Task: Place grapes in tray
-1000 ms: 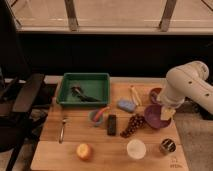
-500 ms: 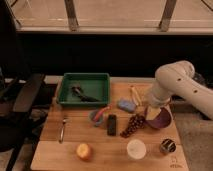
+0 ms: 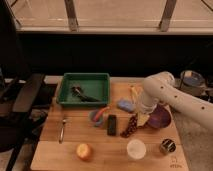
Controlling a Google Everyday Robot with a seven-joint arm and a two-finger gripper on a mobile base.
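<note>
The grapes (image 3: 131,126), a small dark purple-red bunch, lie on the wooden table right of a black block (image 3: 112,124). The green tray (image 3: 65,93) stands at the table's back left, with a dark utensil (image 3: 81,93) lying inside it. My white arm reaches in from the right and bends down. The gripper (image 3: 142,118) hangs just above and to the right of the grapes, just left of the purple bowl (image 3: 161,118). Most of the gripper is in view.
A small bowl (image 3: 98,116) holding items is left of the block. A blue sponge (image 3: 125,105) and a yellow item (image 3: 134,92) lie behind the grapes. A white cup (image 3: 135,148), dark can (image 3: 167,146), orange fruit (image 3: 83,150) and fork (image 3: 62,130) sit along the front.
My arm has swung left and down from over the purple bowl, bringing the gripper close to the grapes. The grapes and other objects have not moved.
</note>
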